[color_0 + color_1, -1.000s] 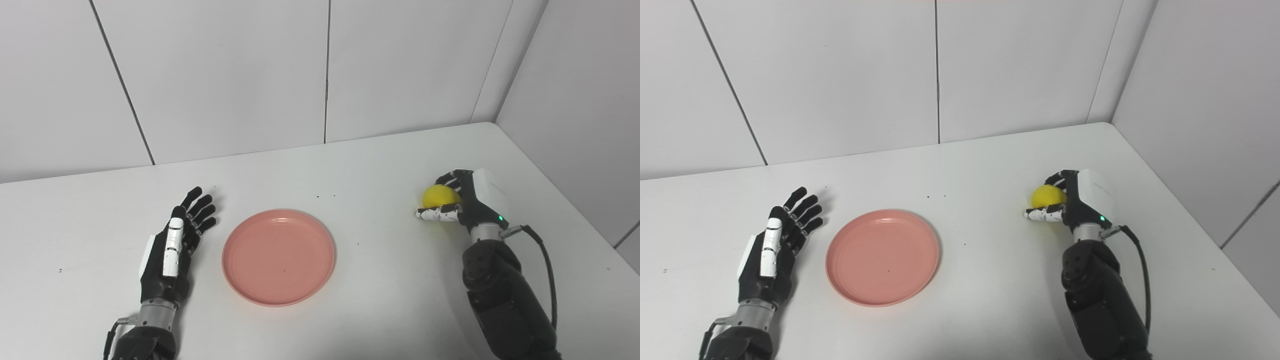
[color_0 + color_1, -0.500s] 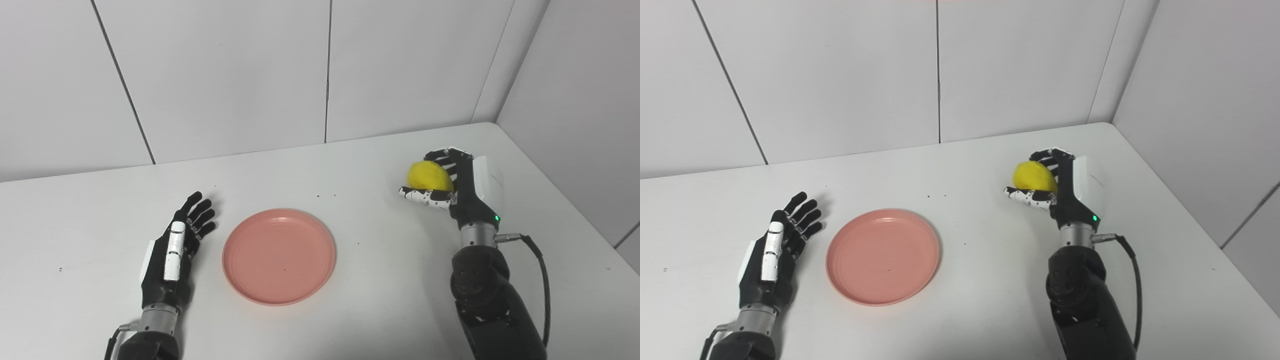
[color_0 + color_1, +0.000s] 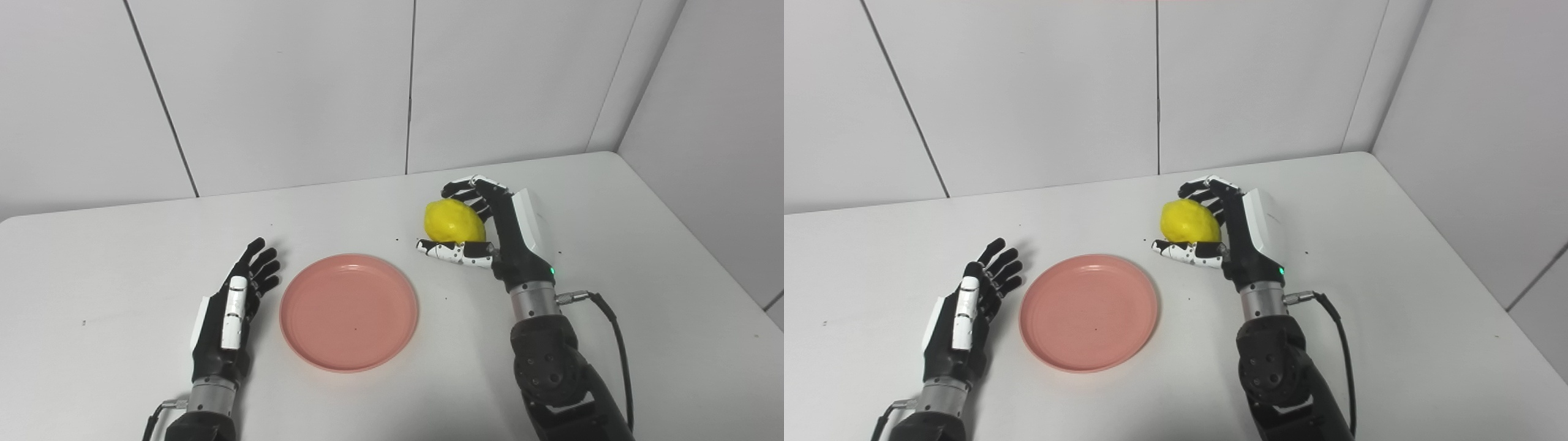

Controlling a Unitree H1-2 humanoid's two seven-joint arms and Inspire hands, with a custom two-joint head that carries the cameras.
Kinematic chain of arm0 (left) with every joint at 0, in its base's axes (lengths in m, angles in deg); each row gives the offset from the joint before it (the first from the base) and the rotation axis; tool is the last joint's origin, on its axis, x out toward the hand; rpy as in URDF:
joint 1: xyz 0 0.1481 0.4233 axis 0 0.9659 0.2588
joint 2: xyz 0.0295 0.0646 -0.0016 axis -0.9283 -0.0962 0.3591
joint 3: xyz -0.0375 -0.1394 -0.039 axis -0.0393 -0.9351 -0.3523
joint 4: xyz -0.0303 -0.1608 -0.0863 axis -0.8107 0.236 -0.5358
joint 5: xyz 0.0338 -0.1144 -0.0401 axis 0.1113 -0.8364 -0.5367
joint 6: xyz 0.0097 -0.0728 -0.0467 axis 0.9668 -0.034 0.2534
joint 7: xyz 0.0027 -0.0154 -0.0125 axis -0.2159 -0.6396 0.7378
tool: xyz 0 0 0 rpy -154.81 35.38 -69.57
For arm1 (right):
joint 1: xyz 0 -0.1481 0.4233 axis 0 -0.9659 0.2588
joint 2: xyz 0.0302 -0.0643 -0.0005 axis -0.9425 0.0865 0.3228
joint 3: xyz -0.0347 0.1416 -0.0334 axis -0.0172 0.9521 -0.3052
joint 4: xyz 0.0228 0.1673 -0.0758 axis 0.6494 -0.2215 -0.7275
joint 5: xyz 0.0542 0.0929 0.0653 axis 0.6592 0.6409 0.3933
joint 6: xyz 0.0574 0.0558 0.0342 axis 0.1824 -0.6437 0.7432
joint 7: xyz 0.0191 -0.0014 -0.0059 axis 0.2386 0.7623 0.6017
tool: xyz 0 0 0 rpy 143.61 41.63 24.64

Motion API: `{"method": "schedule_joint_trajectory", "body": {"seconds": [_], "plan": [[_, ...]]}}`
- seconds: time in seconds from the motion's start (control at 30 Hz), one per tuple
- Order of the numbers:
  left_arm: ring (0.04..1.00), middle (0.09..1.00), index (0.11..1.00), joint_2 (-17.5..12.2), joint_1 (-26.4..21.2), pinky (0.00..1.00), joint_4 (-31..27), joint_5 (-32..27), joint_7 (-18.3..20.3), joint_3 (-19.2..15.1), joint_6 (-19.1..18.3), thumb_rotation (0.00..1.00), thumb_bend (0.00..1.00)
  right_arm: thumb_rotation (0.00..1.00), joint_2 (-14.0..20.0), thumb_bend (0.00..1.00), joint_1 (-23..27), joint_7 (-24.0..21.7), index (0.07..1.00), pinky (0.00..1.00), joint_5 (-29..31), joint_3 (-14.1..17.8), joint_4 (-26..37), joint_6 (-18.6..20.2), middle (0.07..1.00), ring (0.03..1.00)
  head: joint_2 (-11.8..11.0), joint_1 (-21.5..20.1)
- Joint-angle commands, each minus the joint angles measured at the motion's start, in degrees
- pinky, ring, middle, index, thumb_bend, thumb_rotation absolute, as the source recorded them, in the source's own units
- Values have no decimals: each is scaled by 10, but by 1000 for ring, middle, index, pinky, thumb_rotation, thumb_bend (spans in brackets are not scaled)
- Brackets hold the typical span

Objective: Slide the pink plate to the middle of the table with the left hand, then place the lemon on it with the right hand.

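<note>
Right hand (image 3: 496,236) grips lemon (image 3: 454,222) — beside pink plate (image 3: 349,312)

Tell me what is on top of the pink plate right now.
Nothing lies on the pink plate; its whole inner surface shows bare except a tiny dark speck. The lemon is held in the right hand, off the plate's far right edge.

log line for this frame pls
phase: carry | right hand: shut on round yellow lemon, right of and beyond round pink plate | left hand: open, beside plate
</note>
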Motion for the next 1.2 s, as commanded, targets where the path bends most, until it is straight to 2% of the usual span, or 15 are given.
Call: {"method": "schedule_joint_trajectory", "body": {"seconds": [0.0, 0.13, 0.3, 0.4, 0.67, 0.73, 0.83, 0.9, 0.93, 1.0, 1.1, 1.17], "plan": [[867, 871, 862, 11, -7, 868, -20, 1, -5, 3, 1, 1000, 508, 0, -4, 515, 16, 0, 524, 383, -2, -11, 1, -50, 496, 412, -3, 9], [881, 880, 875, 19, -4, 887, -22, 16, -16, 10, -4, 1000, 512, 0, -13, 516, 15, 0, 518, 394, -15, -36, -20, -73, 499, 419, -5, 26], [876, 878, 876, 28, -2, 879, -19, 41, -35, 13, -1, 1000, 491, 0, -14, 518, 17, -30, 510, 496, -31, -61, -17, -58, 478, 460, -6, 43], [882, 884, 880, 30, -3, 884, -14, 47, -41, 15, 7, 1000, 489, 0, -16, 514, 18, -53, 533, 395, 1, -68, -20, -80, 471, 414, -6, 51], [849, 859, 854, 52, -6, 850, 2, 100, -99, 12, 26, 1000, 448, 0, -28, 508, 28, -71, 551, 278, 9, -83, -47, -91, 466, 360, -5, 88], [856, 865, 859, 55, -7, 865, 6, 106, -106, 13, 31, 1000, 446, 0, -30, 507, 31, -78, 549, 255, 15, -85, -56, -93, 460, 357, -5, 95], [861, 867, 863, 56, -9, 868, 13, 117, -116, 13, 38, 1000, 454, 0, -32, 515, 35, -83, 496, 237, 16, -87, -66, -90, 499, 393, -4, 101], [865, 868, 866, 58, -10, 871, 17, 120, -121, 12, 43, 1000, 462, 0, -32, 517, 40, -85, 489, 187, 10, -90, -76, -90, 489, 416, -5, 106], [868, 869, 866, 58, -11, 874, 18, 120, -122, 12, 45, 1000, 462, 0, -32, 523, 43, -86, 487, 147, 9, -92, -80, -91, 479, 282, -3, 109], [870, 872, 869, 59, -11, 875, 20, 120, -124, 11, 49, 1000, 463, 0, -31, 526, 47, -89, 486, 103, 9, -95, -89, -93, 472, 181, -4, 111], [871, 873, 869, 63, -11, 875, 18, 118, -127, 10, 45, 1000, 464, 0, -29, 527, 53, -91, 486, 92, 6, -102, -104, -100, 470, 160, -4, 112], [876, 877, 875, 62, -10, 876, 17, 117, -125, 11, 48, 1000, 455, 0, -29, 526, 57, -92, 487, 125, 2, -107, -113, -99, 475, 206, -3, 112]]}}
